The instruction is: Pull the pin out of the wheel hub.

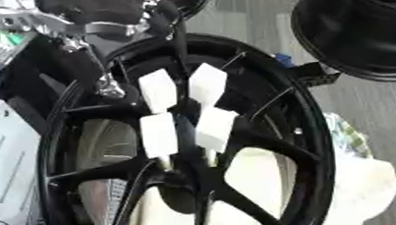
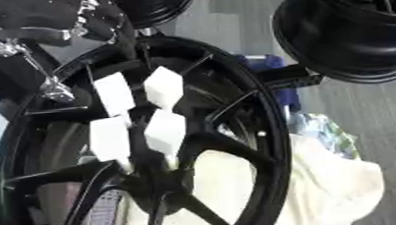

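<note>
Wheel workshop, black alloy rim (image 1: 311, 142) up close, 2nd rim (image 2: 351, 31) behind, grey floor (image 1: 382, 103)

1. Wheel hub (image 1: 263, 130): glossy black alloy rim with thin paired spokes running from a dark centre (image 1: 184, 184) out to the rim; fills most of both views, its face turned toward the camera and tilted.
2. Four white rectangular blocks (image 1: 208, 83) sit in a two-by-two cluster just above the hub centre, two upper and two lower, each slightly tilted.
3. Lower pair narrows to pale stems that run down toward the centre; the blocks look like heads of pins, but where the stems enter cannot be made out.
4. Blocks are close together, split by a dark spoke between left and right pairs.
</note>
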